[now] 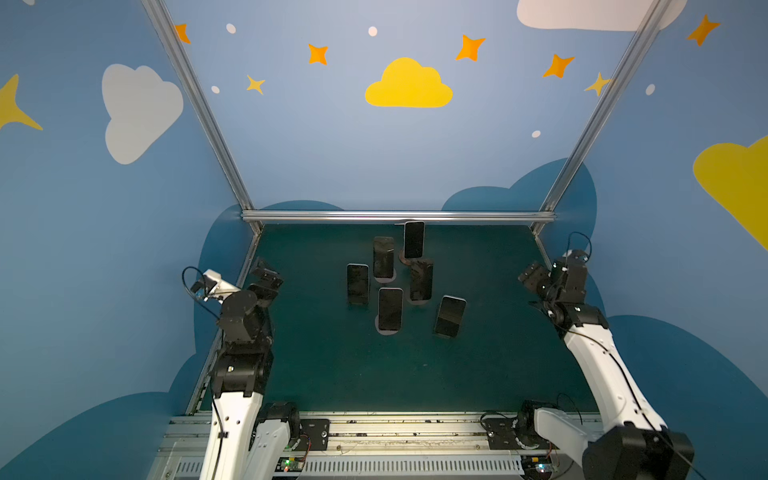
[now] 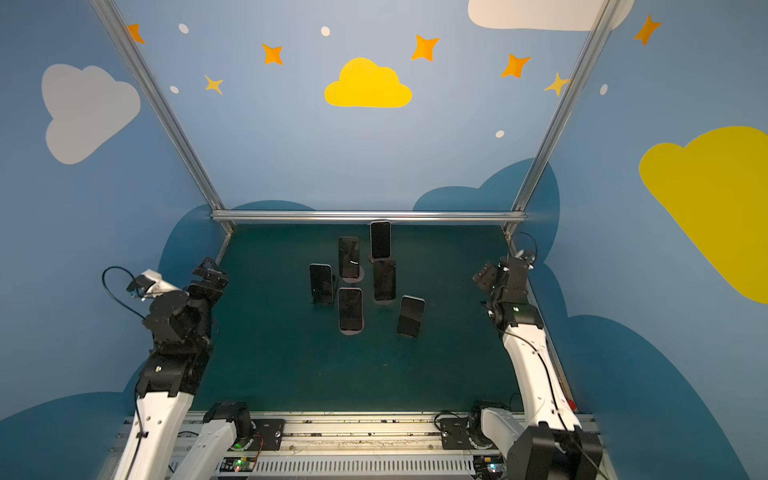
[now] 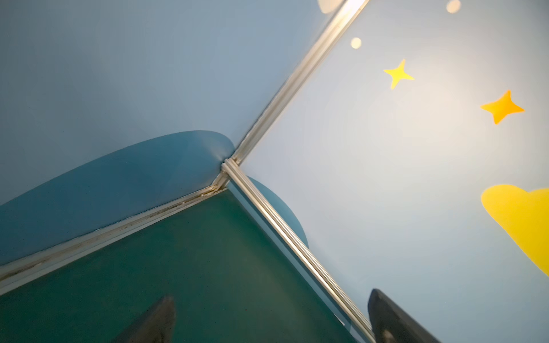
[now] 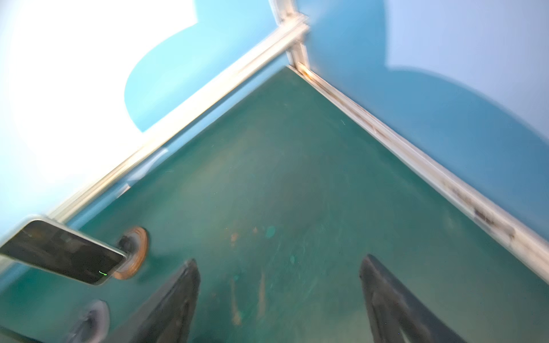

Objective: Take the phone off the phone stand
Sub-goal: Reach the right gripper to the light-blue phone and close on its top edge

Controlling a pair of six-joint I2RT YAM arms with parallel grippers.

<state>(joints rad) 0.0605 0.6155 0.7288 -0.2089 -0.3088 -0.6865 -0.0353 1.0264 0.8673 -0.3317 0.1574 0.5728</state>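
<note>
Hangs black right gripper [image 4: 279,259] parted, empty, well apart from dark rectangular phone [image 4: 62,252] on round copper-based stand [image 4: 135,252]. Holds black left gripper [image 3: 271,295] wide, empty.

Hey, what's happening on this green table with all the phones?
Nothing is being handled yet. Six phones sit upright on their stands in the middle of the table. The left hand and right hand hang open and empty near the table's side edges, well clear of every phone.
</note>
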